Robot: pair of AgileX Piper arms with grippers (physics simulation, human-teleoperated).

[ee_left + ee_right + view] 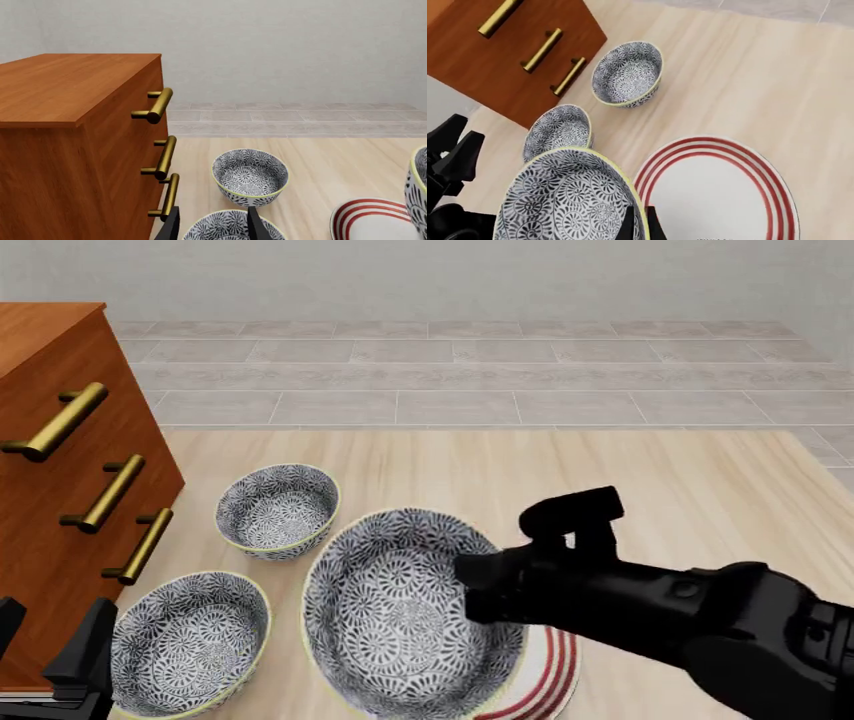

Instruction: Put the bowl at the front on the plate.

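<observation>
Your right claw (636,222) is clamped on the rim of the bowl (400,615): in the right wrist view the two fingers sit pinched together over the yellow-green edge, bottom centre of frame. The bowl is tilted, its patterned inside facing the front camera, and looks lifted off the desk (667,490). In the front view it fills the lower centre, overlapping the left part of the plate (554,680), of which only a sliver of red rings shows, lower centre-right. The right wrist view shows the plate (714,195) nearly whole at lower right, flat on the desk, with the bowl (564,200) at lower left, its rim crossing the plate's left edge.

Your right arm comes in from the lower right of the front view and covers the bowl's right rim.

Your left claw (212,225) is spread wide with nothing between the fingers. Both dark fingertips show at the bottom of the left wrist view, over the nearer spare bowl (187,640). In the front view that claw is at the bottom-left corner, just beside that bowl.

The second spare bowl (278,508) stands upright at centre-left of the front view, apart from the other two. The wooden drawer cabinet (54,470) with three brass handles (110,492) takes up the left edge, close to both spare bowls.
</observation>
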